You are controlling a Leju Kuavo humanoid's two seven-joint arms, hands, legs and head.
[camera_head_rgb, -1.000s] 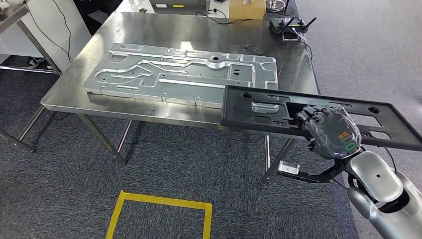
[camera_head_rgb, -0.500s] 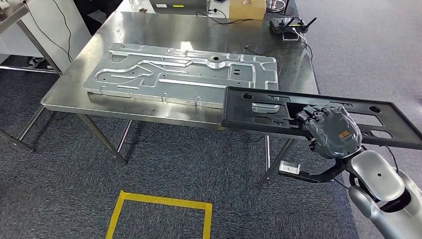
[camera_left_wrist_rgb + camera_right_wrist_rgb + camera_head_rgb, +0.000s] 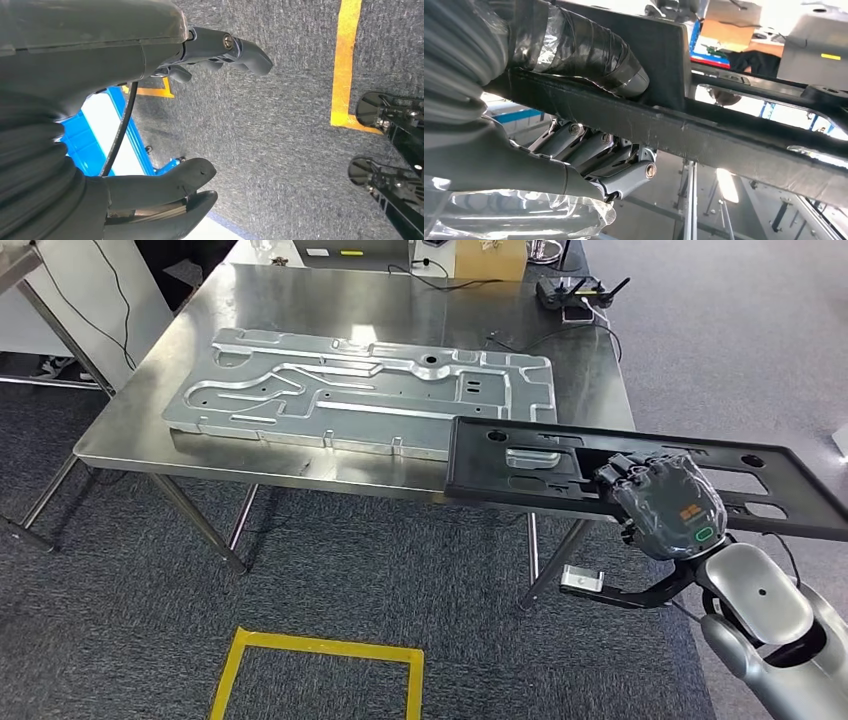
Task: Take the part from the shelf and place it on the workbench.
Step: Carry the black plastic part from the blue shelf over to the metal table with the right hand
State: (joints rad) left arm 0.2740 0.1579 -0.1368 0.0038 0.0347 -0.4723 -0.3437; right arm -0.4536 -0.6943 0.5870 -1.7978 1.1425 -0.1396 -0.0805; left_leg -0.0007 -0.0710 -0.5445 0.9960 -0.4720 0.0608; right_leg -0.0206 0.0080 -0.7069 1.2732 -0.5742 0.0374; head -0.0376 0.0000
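My right hand grips a long flat black part by its near edge and holds it level, its left end over the near right corner of the steel workbench. In the right wrist view the thumb lies on one face of the black part and the fingers curl under the other. A large silver stamped panel lies on the bench, left of the black part. My left hand hangs over the carpet with fingers apart and nothing in it.
At the bench's far edge sit a cardboard box, a black controller and cables. A yellow tape square marks the carpet in front of the bench. Another table's leg stands at far left.
The whole picture has shifted slightly, so the camera has moved. The bench sits a little nearer and more to the left. My right hand still holds the black part the same way.
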